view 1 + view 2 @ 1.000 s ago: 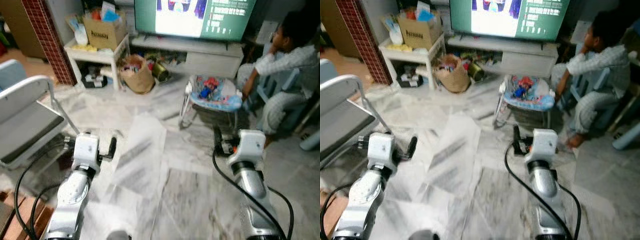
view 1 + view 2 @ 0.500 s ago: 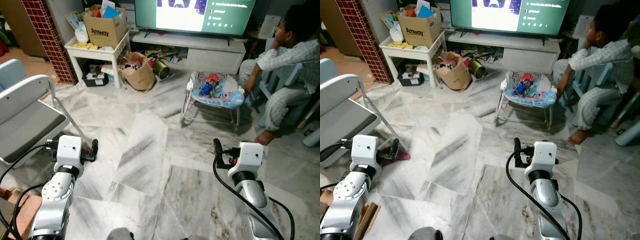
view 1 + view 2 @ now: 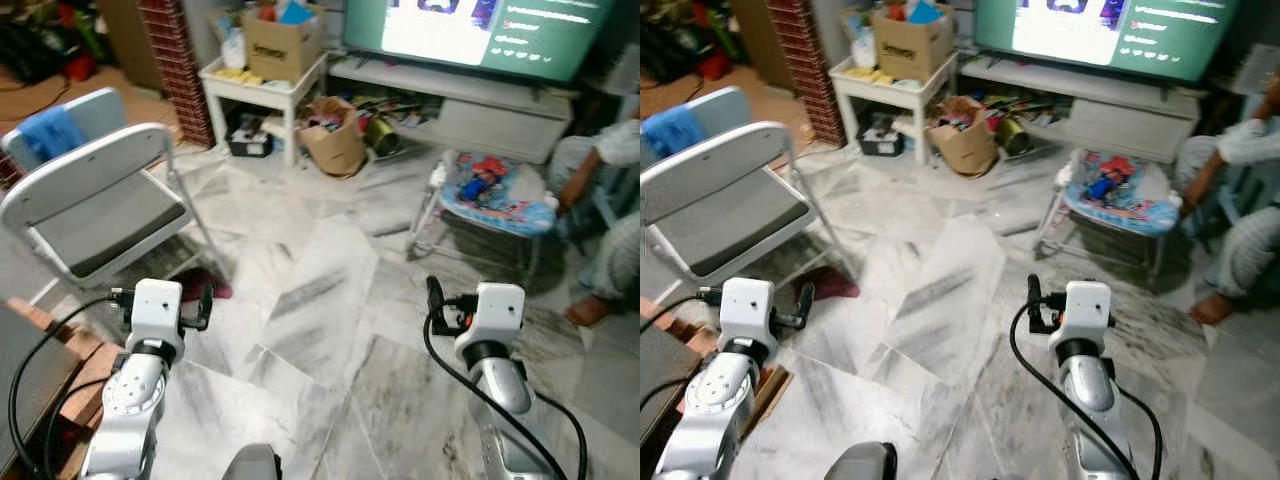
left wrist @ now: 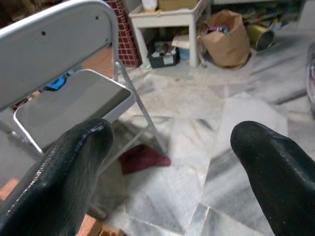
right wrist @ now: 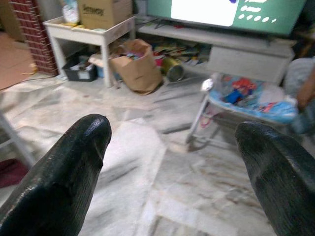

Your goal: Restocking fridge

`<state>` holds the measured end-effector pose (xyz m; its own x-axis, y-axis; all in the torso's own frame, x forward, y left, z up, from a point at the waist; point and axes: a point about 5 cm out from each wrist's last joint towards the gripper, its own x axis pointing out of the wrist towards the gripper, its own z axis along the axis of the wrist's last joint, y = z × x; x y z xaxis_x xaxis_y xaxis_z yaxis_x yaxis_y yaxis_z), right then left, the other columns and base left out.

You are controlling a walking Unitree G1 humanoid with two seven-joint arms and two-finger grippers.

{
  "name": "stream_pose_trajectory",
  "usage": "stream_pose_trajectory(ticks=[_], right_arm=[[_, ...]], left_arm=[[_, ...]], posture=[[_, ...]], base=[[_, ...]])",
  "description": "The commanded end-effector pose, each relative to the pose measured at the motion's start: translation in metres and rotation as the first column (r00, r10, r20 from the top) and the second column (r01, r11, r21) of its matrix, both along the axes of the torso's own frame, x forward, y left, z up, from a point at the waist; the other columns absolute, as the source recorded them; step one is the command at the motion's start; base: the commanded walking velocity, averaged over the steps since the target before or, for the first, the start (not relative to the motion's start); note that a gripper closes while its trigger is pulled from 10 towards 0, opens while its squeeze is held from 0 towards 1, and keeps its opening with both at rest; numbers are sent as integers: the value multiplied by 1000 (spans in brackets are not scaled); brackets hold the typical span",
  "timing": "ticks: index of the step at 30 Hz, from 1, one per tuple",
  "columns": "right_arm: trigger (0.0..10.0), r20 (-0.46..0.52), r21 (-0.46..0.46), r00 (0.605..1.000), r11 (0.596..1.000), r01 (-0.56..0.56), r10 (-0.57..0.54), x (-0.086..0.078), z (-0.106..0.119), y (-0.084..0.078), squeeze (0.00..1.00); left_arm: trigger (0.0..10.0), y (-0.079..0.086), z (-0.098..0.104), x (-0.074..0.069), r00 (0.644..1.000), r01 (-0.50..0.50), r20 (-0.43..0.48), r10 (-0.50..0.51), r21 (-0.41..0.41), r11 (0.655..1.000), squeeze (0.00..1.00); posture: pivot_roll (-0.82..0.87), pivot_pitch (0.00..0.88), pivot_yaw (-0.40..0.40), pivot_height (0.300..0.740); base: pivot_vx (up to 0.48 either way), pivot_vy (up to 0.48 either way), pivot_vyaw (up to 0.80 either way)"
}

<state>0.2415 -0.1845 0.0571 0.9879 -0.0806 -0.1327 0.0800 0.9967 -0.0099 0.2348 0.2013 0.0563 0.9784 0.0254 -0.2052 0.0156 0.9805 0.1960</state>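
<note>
Your left pincer [image 4: 167, 162] and right pincer [image 5: 170, 162] both hung over the marble floor [image 3: 320, 330] with fingers spread wide, nothing between them. No fridge in your field. The cardboard box [image 3: 283, 40] on the white bench [image 3: 258, 88] carried a dark printed brand, too blurred to read (likewise the white lines on the TV screen [image 3: 480, 30]). Grey folding chair [image 3: 100, 215] sat near the left arm. A seated person [image 3: 610, 200] was cut off at the frame edge.
</note>
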Motion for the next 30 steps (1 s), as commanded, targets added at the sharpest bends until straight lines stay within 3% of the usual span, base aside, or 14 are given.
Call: stream_pose_trajectory(ticks=[1,8,16,30], right_arm=[[10000,-8,5,1000,1000,9,-9,-3,-1,-3,0],[10000,1,2,1000,1000,19,-19,0,1,-6,0],[10000,3,-3,1000,1000,23,-23,3,2,-5,0],[10000,5,-7,1000,1000,27,-27,6,2,-6,0]], left_arm=[[10000,-4,7,3,1000,21,23,-21,16,1000,0],[10000,-2,9,8,1000,-2,27,1,35,999,0],[10000,-12,11,10,999,14,29,-15,28,1000,0],[10000,-13,13,14,999,4,32,-4,25,1000,0]], posture=[[99,40,6,740],[90,43,0,740],[88,51,-1,740],[89,46,-6,740]], base=[[0,0,0],[-114,0,0],[-336,0,0],[-335,0,0]])
